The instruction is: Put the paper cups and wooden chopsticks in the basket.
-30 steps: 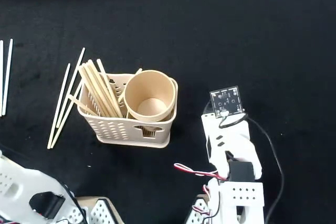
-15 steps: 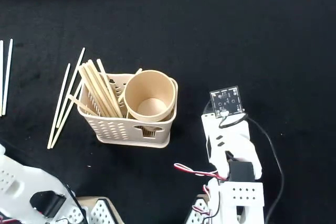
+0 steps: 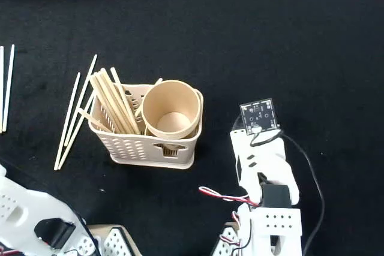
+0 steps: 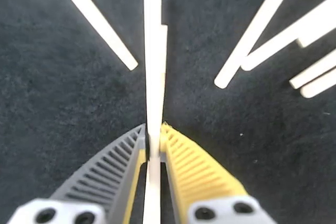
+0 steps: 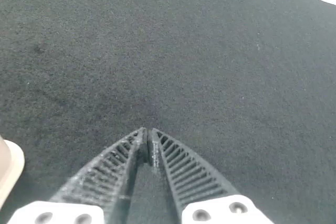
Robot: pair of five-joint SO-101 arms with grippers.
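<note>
Black, finely napped cloth (image 3: 288, 46) covers the table. Left of centre in the high view stands the basket (image 3: 144, 145), cream plastic with slotted walls and rounded corners. A paper cup (image 3: 171, 110), tan and round, sits upright in its right half with its mouth up. A bundle of wooden chopsticks (image 3: 114, 101) leans in the left half, the ends rising above the rim. Just beside the basket's left wall, loose chopsticks (image 3: 75, 115) lie on the cloth, thin and pale, and two more sticks (image 3: 8, 88) lie well apart at the far left edge.

The left wrist view adds what the high view hides. The left gripper (image 4: 154, 132), one ribbed finger grey and the other yellow, is clamped on a held pair of chopsticks (image 4: 153, 51) that points away over the cloth. Other pale sticks (image 4: 254, 35) fan out on the fabric around it.

The right gripper (image 5: 147, 135), ribbed and grey, is pressed together on nothing, above bare cloth. From above, the right arm (image 3: 264, 172), white plastic with a small square circuit board (image 3: 258, 116) at its wrist, rests to the right of the basket. The left arm (image 3: 27, 217) sits in the lower left corner.
</note>
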